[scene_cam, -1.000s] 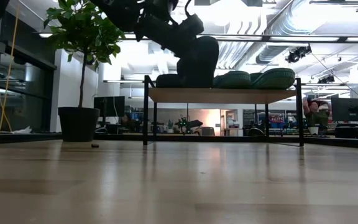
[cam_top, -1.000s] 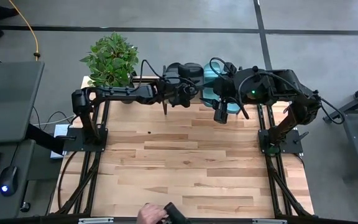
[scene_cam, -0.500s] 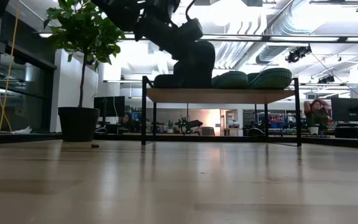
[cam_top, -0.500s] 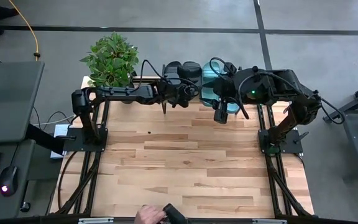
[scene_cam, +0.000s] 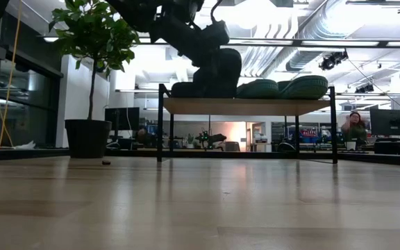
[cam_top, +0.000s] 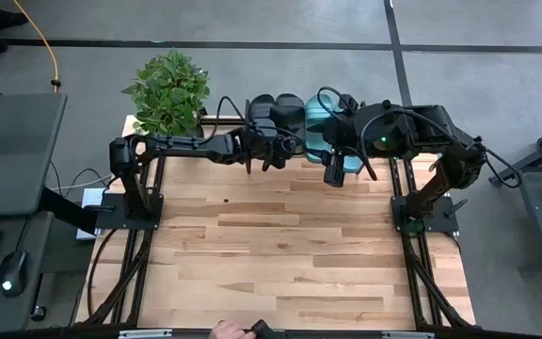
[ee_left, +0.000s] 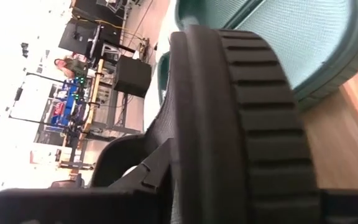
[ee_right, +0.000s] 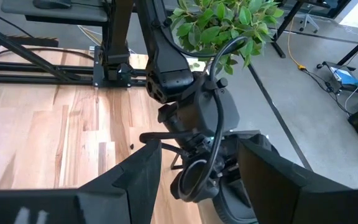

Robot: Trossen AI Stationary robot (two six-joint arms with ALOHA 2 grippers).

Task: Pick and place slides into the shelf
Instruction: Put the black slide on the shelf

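Note:
The shelf (scene_cam: 255, 106) stands at the table's far edge, its plank top on thin black legs. On it lie two teal slides (scene_cam: 259, 88) (scene_cam: 304, 87) and one black slide (scene_cam: 185, 89), soles down. A second black slide (scene_cam: 219, 69) stands tilted on the plank between them, with my left gripper (cam_top: 280, 132) shut on it. In the left wrist view this slide (ee_left: 229, 112) fills the picture, with a teal slide (ee_left: 278, 43) behind it. My right gripper (ee_right: 197, 168) hangs open, high above the shelf's right part, holding nothing. My left gripper holds the black slide between its two fingers, which reach in from the table's left, slanting slightly down. The ridged sole (ee_left: 253, 180) faces the wrist camera; the fingers hide the exact place of contact. The slide stands tilted on edge, its lower end (scene_cam: 217, 94) on the plank.
A potted plant (cam_top: 167, 89) stands at the far left corner beside the shelf. At the near edge a person's hand (cam_top: 224, 330) holds a dark object. The wooden tabletop (cam_top: 280, 245) lies bare between the two arm bases.
My left gripper has shifted a little toward the table's near edge and down, still shut on the black slide. The slide has sunk and tipped slightly lower over the plank, toward the other black slide.

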